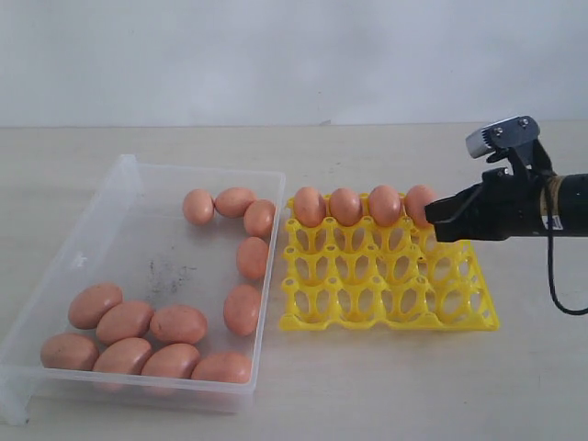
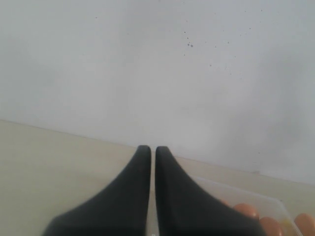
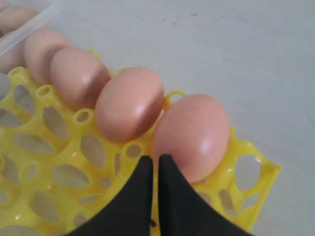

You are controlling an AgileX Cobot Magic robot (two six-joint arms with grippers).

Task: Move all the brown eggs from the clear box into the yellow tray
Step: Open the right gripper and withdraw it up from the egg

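Note:
The clear box (image 1: pixel 138 175) lies on the left and holds several brown eggs (image 1: pixel 179 323), one cluster along its near wall and a line down its right side. To its right, the yellow tray (image 1: pixel 395 296) carries several eggs (image 1: pixel 345 206) filling its far row except the cup at the right end; the other cups stand open. My right gripper (image 1: pixel 431 220) hovers over the tray's right end, shut with nothing in it. In the right wrist view, that gripper (image 3: pixel 155 158) has its tips just in front of the end egg (image 3: pixel 192 135). My left gripper (image 2: pixel 148 148) is shut and empty, facing the wall.
The pale tabletop (image 1: pixel 386 386) runs around box and tray, with a white wall (image 1: pixel 276 55) behind. A corner of the box (image 2: pixel 236 189) and a few eggs (image 2: pixel 246 210) show in the left wrist view.

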